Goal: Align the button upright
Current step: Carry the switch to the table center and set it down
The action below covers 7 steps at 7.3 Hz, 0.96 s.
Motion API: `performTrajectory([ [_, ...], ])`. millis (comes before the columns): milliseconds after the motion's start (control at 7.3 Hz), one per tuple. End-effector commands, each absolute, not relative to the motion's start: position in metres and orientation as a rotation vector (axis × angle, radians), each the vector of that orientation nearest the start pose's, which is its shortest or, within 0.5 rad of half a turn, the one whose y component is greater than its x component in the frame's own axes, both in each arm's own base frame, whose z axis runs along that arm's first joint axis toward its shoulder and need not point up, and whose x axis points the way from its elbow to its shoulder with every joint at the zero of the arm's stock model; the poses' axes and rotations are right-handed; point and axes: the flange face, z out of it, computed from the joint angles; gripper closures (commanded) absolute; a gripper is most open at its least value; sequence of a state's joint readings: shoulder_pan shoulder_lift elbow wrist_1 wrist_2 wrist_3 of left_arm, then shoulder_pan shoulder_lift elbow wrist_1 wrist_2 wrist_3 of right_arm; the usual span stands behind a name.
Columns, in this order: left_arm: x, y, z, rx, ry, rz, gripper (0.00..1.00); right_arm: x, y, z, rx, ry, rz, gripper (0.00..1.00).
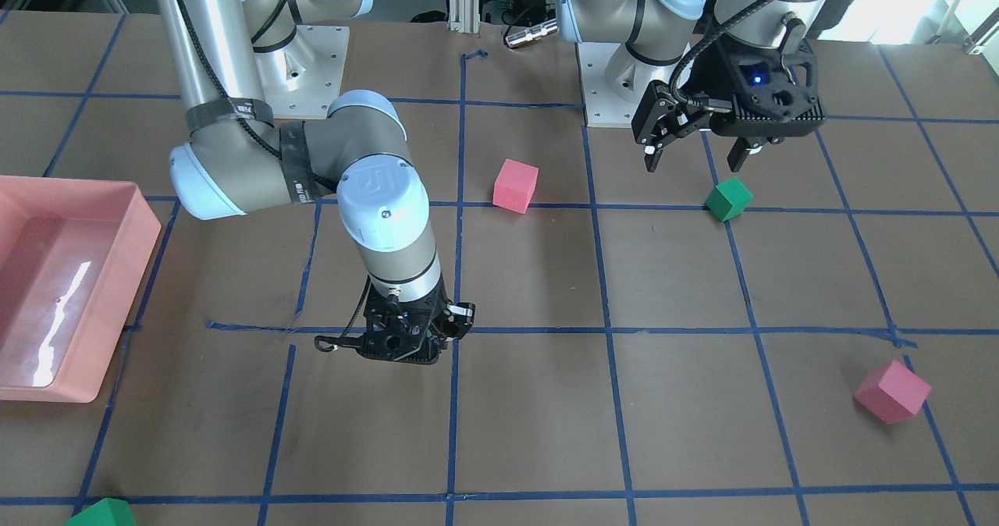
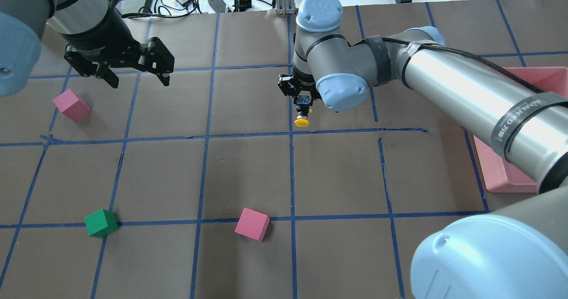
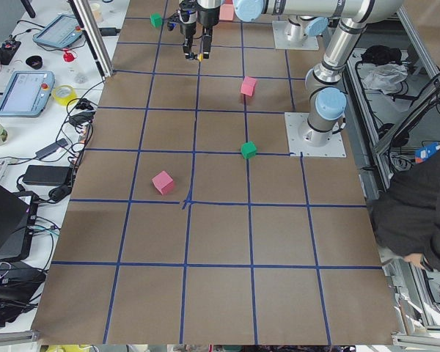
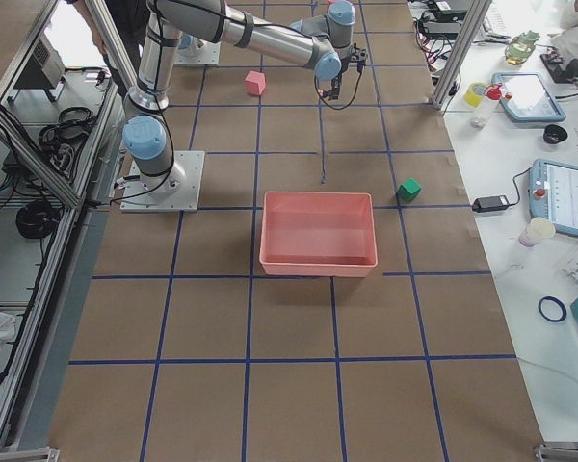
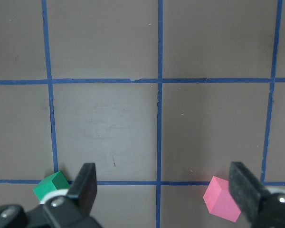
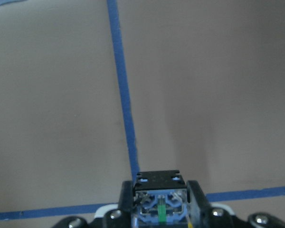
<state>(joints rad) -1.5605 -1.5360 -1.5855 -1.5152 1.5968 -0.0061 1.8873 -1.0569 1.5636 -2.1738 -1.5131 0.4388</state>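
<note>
My right gripper is shut on the button and holds it just above the table, near a blue tape line. The yellow cap sticks out below the fingers, pointing away from the wrist. In the right wrist view the button's base faces the camera between the fingers. In the front-facing view the right gripper hides the button. My left gripper is open and empty, hovering above the table far from the button; it also shows in the front-facing view.
A pink cube lies well to the left of the left gripper, a green cube and another pink cube nearer the robot. A pink tray stands on the robot's right. Another green cube sits at the far edge.
</note>
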Motion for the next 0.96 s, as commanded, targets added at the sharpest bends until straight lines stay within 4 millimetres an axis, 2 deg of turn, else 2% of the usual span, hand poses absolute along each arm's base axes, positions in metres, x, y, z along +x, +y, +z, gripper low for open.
performTrajectory([
  [0, -0.125, -0.487, 0.502, -0.028, 3.113, -0.117, 0.00, 0.376, -0.570, 0.238, 0.104, 3.047, -0.102, 1.00],
  [274, -0.125, -0.487, 0.502, -0.028, 3.113, -0.117, 0.00, 0.379, -0.571, 0.222, 0.030, 3.060, -0.097, 1.00],
  [822, -0.126, -0.489, 0.499, -0.025, 3.115, -0.110, 0.00, 0.380, -0.571, 0.205, 0.004, 3.061, -0.087, 1.00],
])
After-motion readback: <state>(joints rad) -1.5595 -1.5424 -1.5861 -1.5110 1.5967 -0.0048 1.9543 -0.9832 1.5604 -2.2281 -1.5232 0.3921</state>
